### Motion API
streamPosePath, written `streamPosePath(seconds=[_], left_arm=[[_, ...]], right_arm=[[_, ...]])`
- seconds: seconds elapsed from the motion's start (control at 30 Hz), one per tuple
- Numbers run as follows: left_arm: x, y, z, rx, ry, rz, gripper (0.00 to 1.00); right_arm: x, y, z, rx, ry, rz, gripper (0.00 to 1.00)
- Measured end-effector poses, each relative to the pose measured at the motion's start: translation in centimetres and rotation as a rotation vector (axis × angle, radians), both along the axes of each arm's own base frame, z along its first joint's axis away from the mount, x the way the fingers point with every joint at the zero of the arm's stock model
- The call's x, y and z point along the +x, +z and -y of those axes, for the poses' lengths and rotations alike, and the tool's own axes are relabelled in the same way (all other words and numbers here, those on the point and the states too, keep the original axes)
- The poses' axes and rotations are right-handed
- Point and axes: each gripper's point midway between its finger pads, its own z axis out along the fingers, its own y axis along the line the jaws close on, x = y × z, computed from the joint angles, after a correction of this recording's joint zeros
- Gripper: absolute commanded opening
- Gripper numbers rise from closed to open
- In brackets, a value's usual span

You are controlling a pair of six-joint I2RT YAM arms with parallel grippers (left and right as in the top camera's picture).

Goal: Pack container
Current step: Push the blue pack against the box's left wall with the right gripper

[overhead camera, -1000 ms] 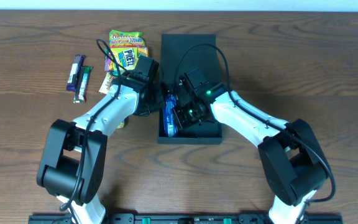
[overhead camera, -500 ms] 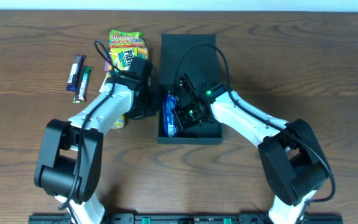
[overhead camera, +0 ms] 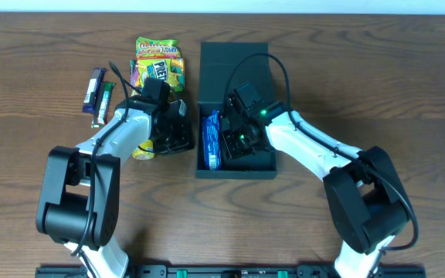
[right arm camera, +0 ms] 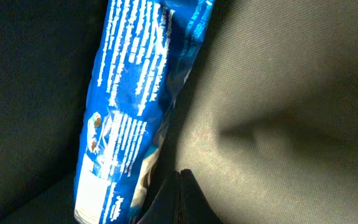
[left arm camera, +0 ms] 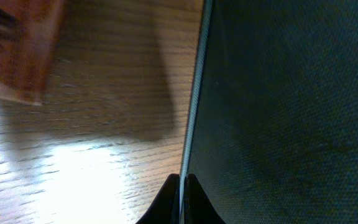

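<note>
The dark teal container (overhead camera: 238, 171) lies open mid-table, its flap lid (overhead camera: 234, 69) flat behind it. A blue snack pack (overhead camera: 212, 140) lies inside along the left wall and also shows in the right wrist view (right arm camera: 135, 93). My right gripper (overhead camera: 232, 143) is inside the container, shut and holding nothing, its tips (right arm camera: 180, 175) on the floor beside the pack. My left gripper (overhead camera: 190, 137) is at the outside of the left wall. In the left wrist view its jaws (left arm camera: 180, 182) are shut with the container's thin wall edge (left arm camera: 194, 93) running between them.
Loose snacks lie left of the container: a yellow pack (overhead camera: 159, 49), a blue-and-yellow pack (overhead camera: 165, 73), two bars (overhead camera: 94, 86) (overhead camera: 103, 104) and a yellow item (overhead camera: 144, 150) under my left arm. A blurred brown pack (left arm camera: 17, 50) shows on the wood.
My left arm has swung left and toward the front along the container's side, uncovering more of the blue pack. The right gripper and the container have stayed put.
</note>
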Motion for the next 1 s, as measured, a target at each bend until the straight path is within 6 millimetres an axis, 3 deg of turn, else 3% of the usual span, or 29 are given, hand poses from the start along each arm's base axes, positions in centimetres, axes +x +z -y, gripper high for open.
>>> streamPosePath(seconds=[0.27, 0.43, 0.6, 0.9, 1.0], left_arm=[[-0.1, 0.1, 0.5, -0.037, -0.006, 0.005, 0.06], [0.0, 0.1, 0.6, -0.042, -0.007, 0.006, 0.06], [0.3, 0.2, 0.6, -0.045, -0.005, 0.02, 0.06], [0.4, 0.2, 0.5, -0.048, -0.002, 0.019, 0.06], [0.6, 0.3, 0.1, -0.052, 0.01, 0.022, 0.06]], right_arm=[[0.2, 0.1, -2.0, 0.008, 0.025, 0.062, 0.02], [0.2, -1.1, -2.3, -0.003, 0.022, 0.052, 0.01], [0.7, -1.1, -2.9, 0.018, 0.017, 0.07, 0.01], [-0.3, -1.3, -2.2, -0.01, 0.013, 0.021, 0.01], [0.1, 0.2, -1.5, -0.036, 0.007, 0.055, 0.01]])
